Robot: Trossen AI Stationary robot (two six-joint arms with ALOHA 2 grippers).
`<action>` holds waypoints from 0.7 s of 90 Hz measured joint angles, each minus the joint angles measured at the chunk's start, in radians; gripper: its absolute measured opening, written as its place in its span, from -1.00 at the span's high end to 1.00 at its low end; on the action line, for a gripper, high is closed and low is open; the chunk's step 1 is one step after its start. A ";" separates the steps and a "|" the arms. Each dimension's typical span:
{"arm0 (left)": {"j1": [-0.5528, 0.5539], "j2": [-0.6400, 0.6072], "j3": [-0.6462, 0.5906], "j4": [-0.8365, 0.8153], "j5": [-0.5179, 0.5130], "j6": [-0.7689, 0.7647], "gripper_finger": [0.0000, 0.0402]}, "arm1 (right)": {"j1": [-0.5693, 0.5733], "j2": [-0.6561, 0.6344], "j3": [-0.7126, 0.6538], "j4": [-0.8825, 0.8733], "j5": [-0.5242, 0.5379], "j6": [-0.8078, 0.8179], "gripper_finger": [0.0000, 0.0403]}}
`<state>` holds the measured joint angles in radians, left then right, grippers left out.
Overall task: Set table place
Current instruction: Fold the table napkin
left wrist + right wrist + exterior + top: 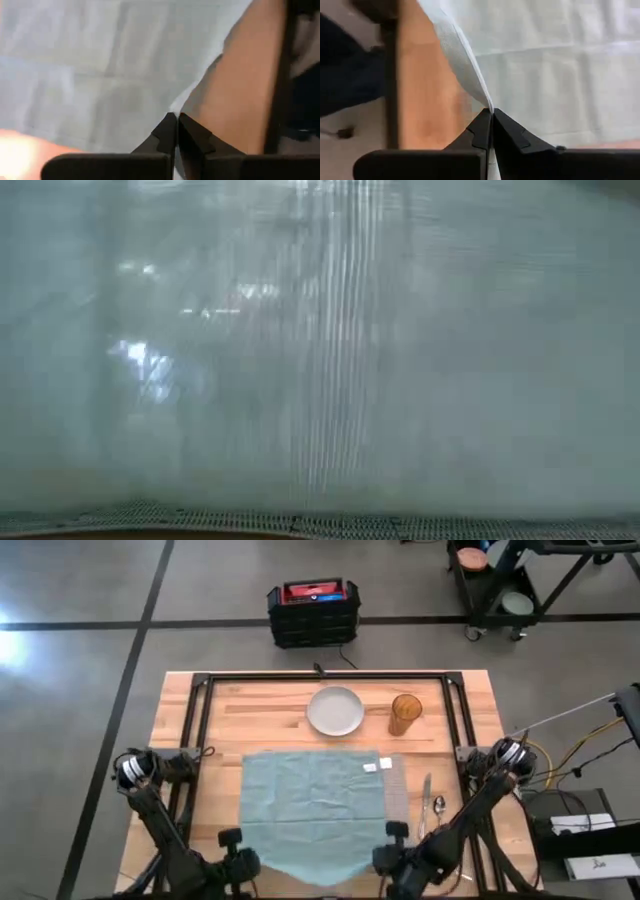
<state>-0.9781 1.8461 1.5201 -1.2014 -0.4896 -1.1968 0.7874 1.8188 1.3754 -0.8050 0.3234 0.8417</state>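
A teal-green cloth napkin (pixel 315 810) lies spread over the grey woven placemat, the place. Only a strip of the place (pixel 396 790) shows past the napkin's right edge. My left gripper (pixel 238 840) is shut on the napkin's near left edge. My right gripper (pixel 392 832) is shut on its near right edge. The napkin's near part is raised and fills the low view (pixel 320 350), with the mat's weave (pixel 300 525) below it. A pale round plate (pixel 335 711) and an amber glass (pixel 405 713) stand on the table (pixel 180 740) beyond the napkin. My left gripper (pixel 173 120) pinches the napkin's edge (pixel 176 104) between its two fingertips, at the near left corner. The cloth rises from the fingers and spreads away over the table. One layer or several, I cannot tell. My right gripper (pixel 491 114) pinches the napkin's right edge (pixel 482 95) between its two fingertips, near the near right corner. The edge runs up from the fingers as a raised ridge, and the rest of the cloth lies spread beyond it.
Cutlery (pixel 431 805) lies on the table just right of the placemat, close to my right arm. The black frame rail (pixel 325 678) runs along the far side and down both sides of the table. A black crate (pixel 313 612) stands on the floor beyond.
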 joint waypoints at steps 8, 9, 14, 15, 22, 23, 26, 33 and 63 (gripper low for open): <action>0.046 -0.036 -0.036 -0.028 0.000 0.031 1.00 | -0.051 -0.012 -0.002 -0.065 0.003 -0.030 1.00; 0.052 -0.042 -0.042 -0.028 0.000 0.036 1.00 | -0.058 -0.012 -0.003 -0.076 0.003 -0.035 1.00; 0.078 -0.074 -0.082 -0.028 0.000 0.057 1.00 | -0.092 -0.012 -0.007 -0.132 0.006 -0.050 1.00; 0.082 -0.082 -0.092 -0.029 0.000 0.059 1.00 | -0.098 -0.012 -0.008 -0.140 0.009 -0.051 1.00; 0.112 -0.140 -0.171 -0.031 0.000 0.063 1.00 | -0.137 -0.013 -0.020 -0.192 0.036 -0.064 1.00; 0.117 -0.150 -0.184 -0.030 0.000 0.064 1.00 | -0.143 -0.013 -0.023 -0.197 0.042 -0.067 1.00; 0.129 -0.179 -0.225 -0.028 0.001 0.067 1.00 | -0.162 -0.013 -0.033 -0.204 0.059 -0.077 1.00; 0.156 -0.246 -0.322 -0.020 0.000 0.074 1.00 | -0.203 -0.013 -0.060 -0.190 0.119 -0.114 1.00; 0.281 -0.478 -0.637 0.171 -0.070 0.170 1.00 | -0.390 -0.013 -0.144 -0.174 0.159 -0.228 1.00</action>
<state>-0.6972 1.3686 0.8834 -1.0306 -0.5598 -1.0268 0.3973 1.8053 1.2318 -0.9786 0.4823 0.6136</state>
